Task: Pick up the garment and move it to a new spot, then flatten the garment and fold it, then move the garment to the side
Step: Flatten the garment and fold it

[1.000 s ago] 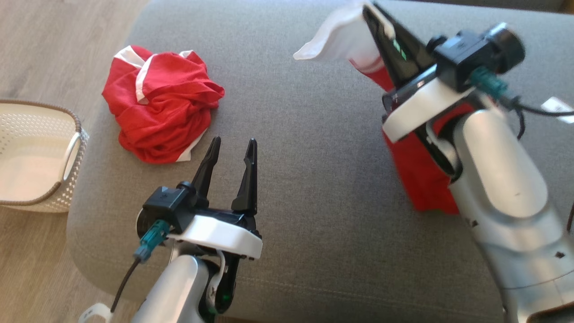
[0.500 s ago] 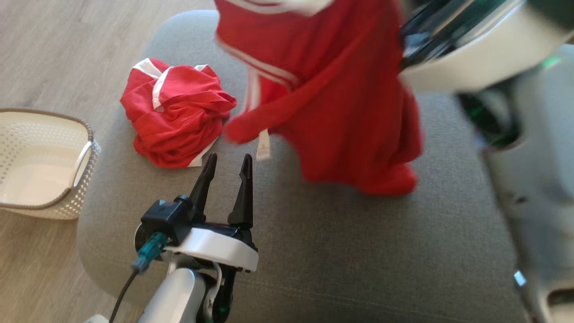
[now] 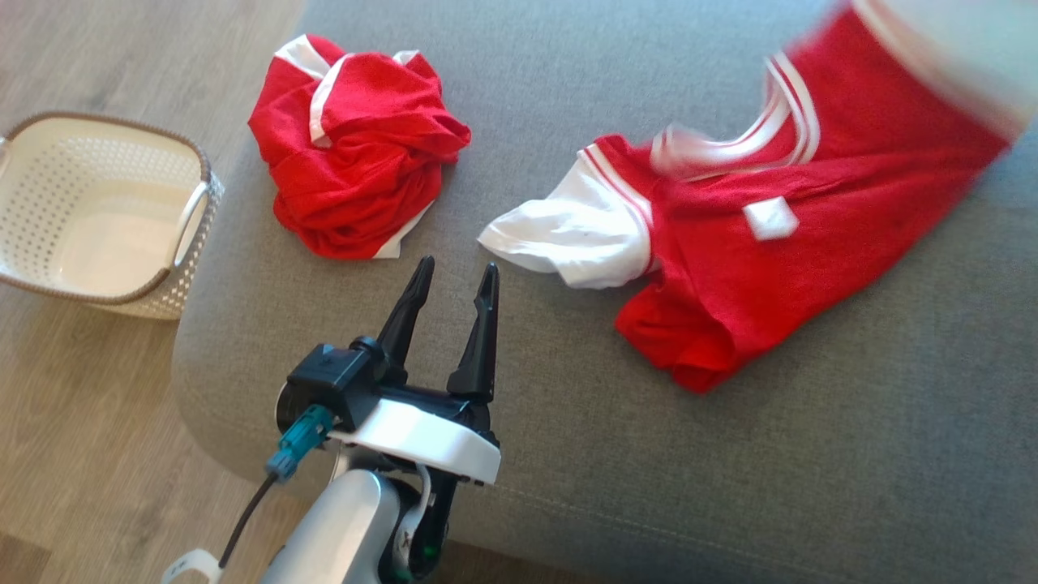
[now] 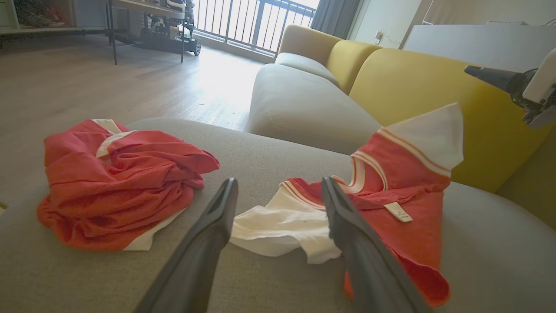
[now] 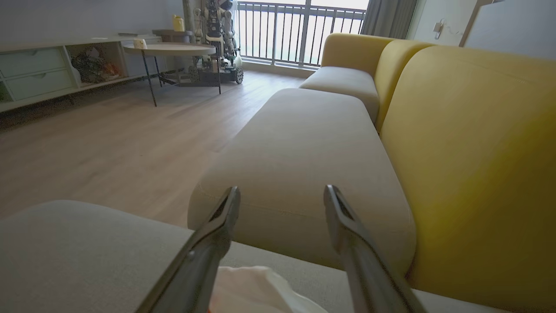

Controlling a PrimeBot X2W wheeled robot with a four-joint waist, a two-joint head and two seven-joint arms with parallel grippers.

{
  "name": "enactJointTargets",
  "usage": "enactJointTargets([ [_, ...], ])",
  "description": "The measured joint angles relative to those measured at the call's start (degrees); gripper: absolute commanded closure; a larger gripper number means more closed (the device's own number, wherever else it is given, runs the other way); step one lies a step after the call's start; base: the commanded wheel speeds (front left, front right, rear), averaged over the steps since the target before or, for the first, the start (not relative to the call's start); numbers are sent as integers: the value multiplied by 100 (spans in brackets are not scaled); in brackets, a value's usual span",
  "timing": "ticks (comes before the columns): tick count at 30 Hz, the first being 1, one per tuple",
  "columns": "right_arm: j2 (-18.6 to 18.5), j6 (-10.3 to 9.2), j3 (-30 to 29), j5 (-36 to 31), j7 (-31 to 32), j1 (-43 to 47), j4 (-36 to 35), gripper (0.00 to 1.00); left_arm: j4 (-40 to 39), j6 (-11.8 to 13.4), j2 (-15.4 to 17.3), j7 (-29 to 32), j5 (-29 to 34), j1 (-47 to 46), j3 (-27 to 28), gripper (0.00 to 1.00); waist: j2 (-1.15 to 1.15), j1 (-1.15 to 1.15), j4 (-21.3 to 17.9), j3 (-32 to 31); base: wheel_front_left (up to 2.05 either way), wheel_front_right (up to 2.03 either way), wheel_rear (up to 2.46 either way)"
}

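Note:
The garment (image 3: 811, 243), a red shirt with white sleeves and striped trim, lies spread and rumpled on the right of the grey cushion (image 3: 568, 470). In the left wrist view the garment (image 4: 404, 195) has one white sleeve still standing up in the air. My left gripper (image 3: 457, 264) stands open just left of the near white sleeve (image 3: 568, 235), touching nothing. My right gripper (image 5: 281, 193) is open and empty above a bit of white cloth (image 5: 256, 287). One of its fingers (image 4: 491, 74) shows apart from the raised sleeve.
A second red garment (image 3: 357, 162) sits crumpled at the cushion's back left. A white perforated basket (image 3: 186, 235) stands on the wood floor off the cushion's left edge. A yellow backrest (image 4: 412, 87) rises behind, with another grey seat (image 5: 312, 143) beyond.
My right gripper, shut on the garment and swinging it through the air, has opened and let it drop onto the cushion. The head camera has shifted. The left gripper stays open.

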Motion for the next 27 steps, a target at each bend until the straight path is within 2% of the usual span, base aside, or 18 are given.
enactJointTargets([
  [2, 48, 0, -34, -158, -58, -62, 208, 0, -3, 5, 1, 0, 1, -2, 3, 0, 0, 0, 8, 55, 0, 0, 0],
  [6, 413, 1, 84, -363, -405, -105, 716, 0, 15, 7, 1, 0, 2, -25, 15, 0, 0, 0, -109, 165, 0, 0, 0],
  [12, 734, 1, 568, 54, -1220, -32, 591, 0, 21, 3, 1, 0, 5, -198, 210, 0, 0, 0, -521, 96, 0, 0, 0],
  [18, 907, 1, 981, 656, -1566, 841, -581, 0, 82, -27, -1, 0, 68, -196, 404, 0, 0, 0, -1024, -161, 0, 0, 0],
  [23, 1035, 1, 609, 925, -1642, 2338, -1970, 0, 155, -79, 1, 0, 174, -135, 565, 0, 0, 0, -1469, -409, 0, 0, 0],
  [27, 1352, 1, 191, 720, -1666, 3600, -3000, 0, 320, -100, -2, 0, 231, -1, 617, 0, 0, 0, -1848, -530, 0, 0, 0],
])
